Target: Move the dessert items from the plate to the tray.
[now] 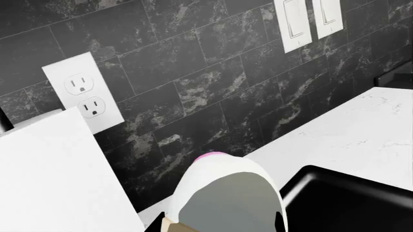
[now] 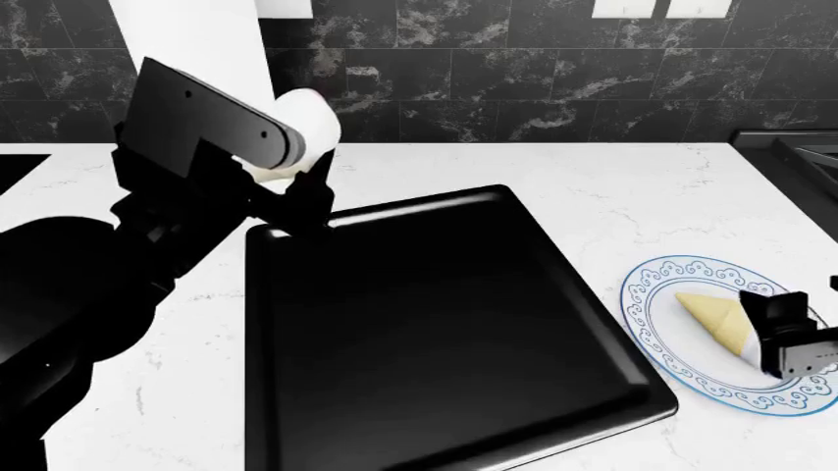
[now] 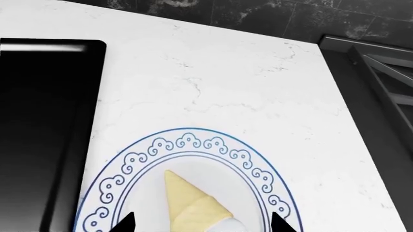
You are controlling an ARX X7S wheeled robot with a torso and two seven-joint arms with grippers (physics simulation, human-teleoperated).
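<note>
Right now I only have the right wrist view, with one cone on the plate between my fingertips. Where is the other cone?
Observer: The left gripper is holding the other cone, with the scoop sticking out beyond the fingers.
Operator: Is it over the tray?
Observer: The head view puts it raised at the far left corner of the tray. I cannot tell whether it is past the rim.

Black tiled wall (image 2: pixel 524 88); white counter (image 2: pixel 629 216)
</note>
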